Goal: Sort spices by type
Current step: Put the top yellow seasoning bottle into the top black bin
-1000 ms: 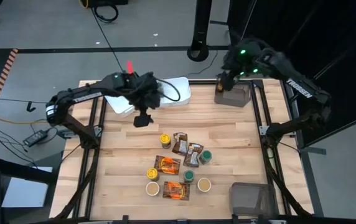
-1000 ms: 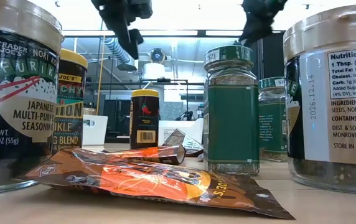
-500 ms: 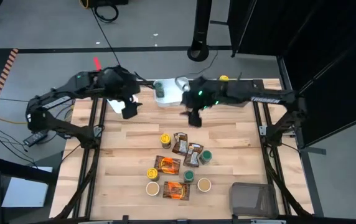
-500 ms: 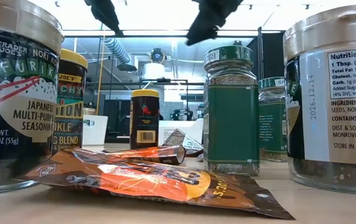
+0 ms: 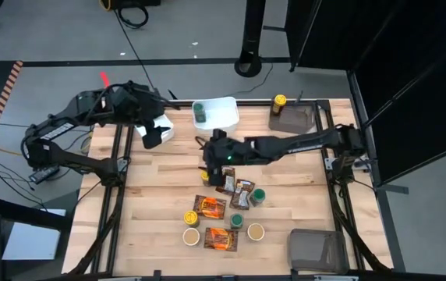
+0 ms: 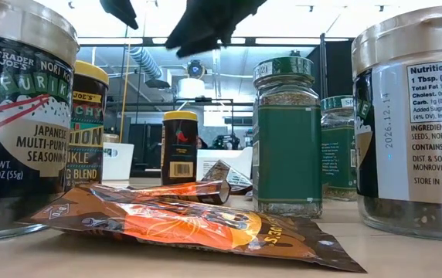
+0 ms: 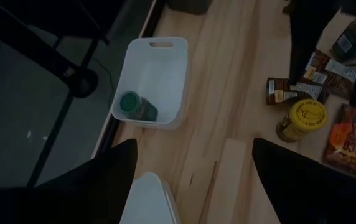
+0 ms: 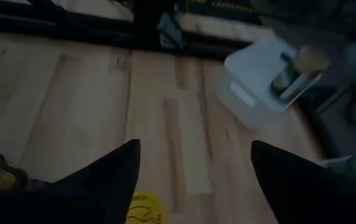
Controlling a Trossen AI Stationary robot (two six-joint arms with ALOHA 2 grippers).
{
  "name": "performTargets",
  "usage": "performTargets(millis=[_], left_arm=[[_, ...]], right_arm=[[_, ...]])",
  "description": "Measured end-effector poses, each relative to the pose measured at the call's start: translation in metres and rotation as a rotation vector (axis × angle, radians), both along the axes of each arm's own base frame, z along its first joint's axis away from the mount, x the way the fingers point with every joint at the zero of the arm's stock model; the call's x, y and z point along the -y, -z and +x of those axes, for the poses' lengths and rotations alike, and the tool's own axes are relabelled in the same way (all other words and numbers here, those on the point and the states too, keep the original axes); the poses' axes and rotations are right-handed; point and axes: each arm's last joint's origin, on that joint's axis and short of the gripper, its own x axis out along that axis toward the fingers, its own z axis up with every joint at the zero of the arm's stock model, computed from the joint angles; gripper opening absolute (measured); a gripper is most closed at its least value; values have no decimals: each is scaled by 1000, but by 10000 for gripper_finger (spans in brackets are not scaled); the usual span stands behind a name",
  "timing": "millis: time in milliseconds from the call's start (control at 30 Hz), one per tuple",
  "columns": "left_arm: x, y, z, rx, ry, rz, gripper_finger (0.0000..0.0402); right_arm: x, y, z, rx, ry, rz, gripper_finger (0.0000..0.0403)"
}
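As I am reaching my right claw (image 5: 214,168) over the yellow jar (image 5: 207,175) at the far edge of the spices (image 5: 224,207) mid-table, I am judging it stiff, smooth and fairly light, best gripped around its body just under the lid. My fingers (image 8: 97,186) are spreading wide and holding nothing, still coming down well above that lid. My left claw (image 5: 153,137) is waiting beside the white tubs (image 5: 227,109), also spread and empty

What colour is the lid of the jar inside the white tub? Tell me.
Green; the round jar's lid inside the white square plastic tub shows best in the left wrist view.
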Motion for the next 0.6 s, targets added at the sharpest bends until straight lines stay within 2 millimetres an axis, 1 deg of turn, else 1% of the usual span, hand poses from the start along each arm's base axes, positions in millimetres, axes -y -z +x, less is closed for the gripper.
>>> performTargets(millis=[100, 200, 433, 600], left_arm=[[1, 2, -4, -31, 0, -10, 325], [2, 3, -7, -59, 0, -18, 325], [3, 3, -10, -65, 0, -21, 325], [3, 3, -10, -67, 0, -21, 325]], right_arm=[[-5, 17, 7, -26, 34, 59, 337], [-6, 30, 12, -44, 72, 109, 349], [-7, 56, 20, -104, 91, 160, 340], [-9, 61, 18, -154, 95, 177, 337]])
